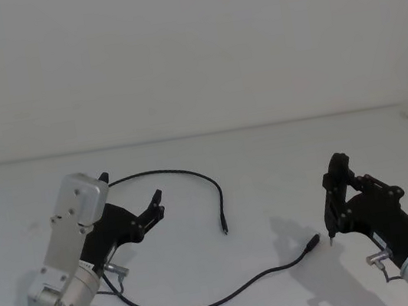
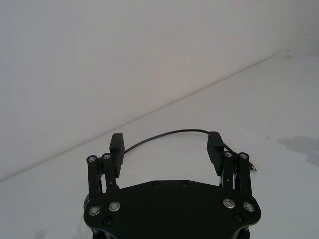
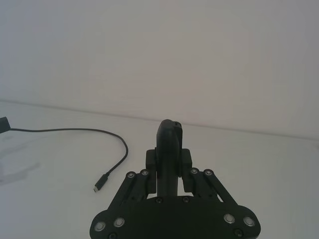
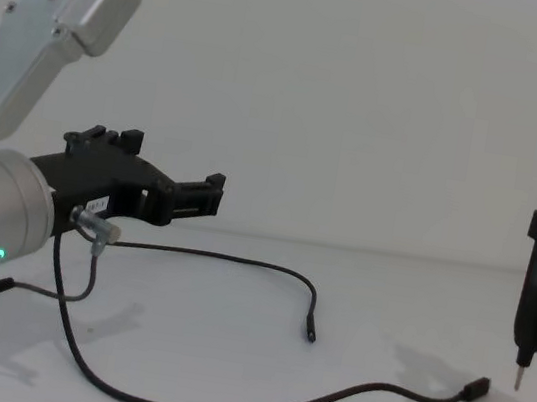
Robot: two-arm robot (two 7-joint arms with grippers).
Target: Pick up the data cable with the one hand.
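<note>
Black and thin, the data cable [image 1: 162,171] lies in a loose loop on the table [image 1: 269,174], and the left hand [image 1: 129,190] hangs over it with fingers [image 1: 155,201] spread wide, likely to drop and pinch it, while the right hand [image 1: 338,178] sits aside, squeezing a pointed tool [image 1: 330,214].

The data cable [image 1: 168,171], a long thin black cord with a small plug at each end, lies in loose curves across the worktop's left and middle. The left gripper [image 2: 166,144], its flat black fingers spread apart, hovers above the cable's left stretch.
</note>
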